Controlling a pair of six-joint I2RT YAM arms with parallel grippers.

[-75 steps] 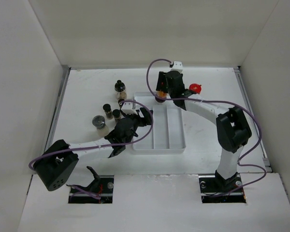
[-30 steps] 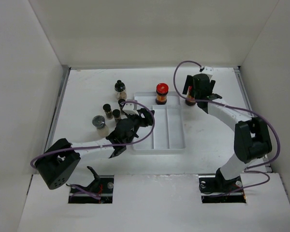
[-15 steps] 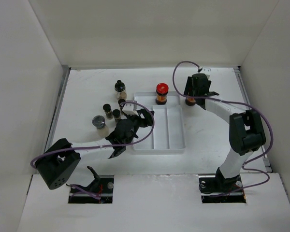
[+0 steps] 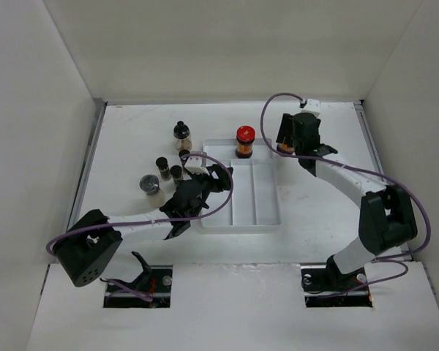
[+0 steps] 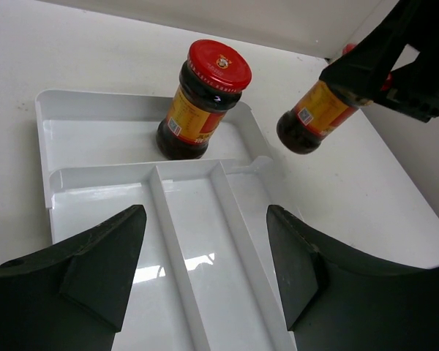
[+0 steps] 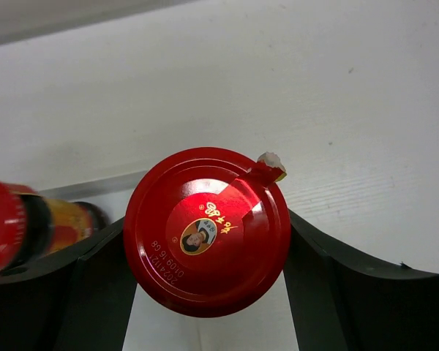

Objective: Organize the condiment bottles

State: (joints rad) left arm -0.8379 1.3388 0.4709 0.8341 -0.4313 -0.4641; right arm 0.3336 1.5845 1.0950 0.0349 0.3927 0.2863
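Overhead view: a white plastic divided tray [image 4: 238,227] lies mid-way across the white surface [image 4: 314,208]. One red-capped glass jar with orange-brown contents [image 4: 244,141] stands upright in the tray's far cross compartment. Just beyond the tray's far right corner is the right claw [image 4: 285,145]; from above, its load is mostly hidden under the wrist. Over the tray's left rim hangs the left claw [image 4: 218,178]. On the surface left of the tray stand slim black-capped bottles [image 4: 163,166] in a loose group, a taller black-capped bottle [image 4: 180,133] farther back, and a clear silver-capped jar [image 4: 149,183] nearest the arm bases.

Left wrist view adds: a second red-capped jar [image 5: 312,121] with the same orange-brown fill, pinched at its cap by the right claw. It is tilted, its base appears off the surface, and it is outside the tray's right wall. The left claw's fingers [image 5: 95,270] are spread wide with nothing between them, the long compartments below.

Right wrist view adds: that jar's red lid [image 6: 207,230] face-on, a torn seal tab at its edge and a finger against each side. The tray jar shows at the frame's left edge.
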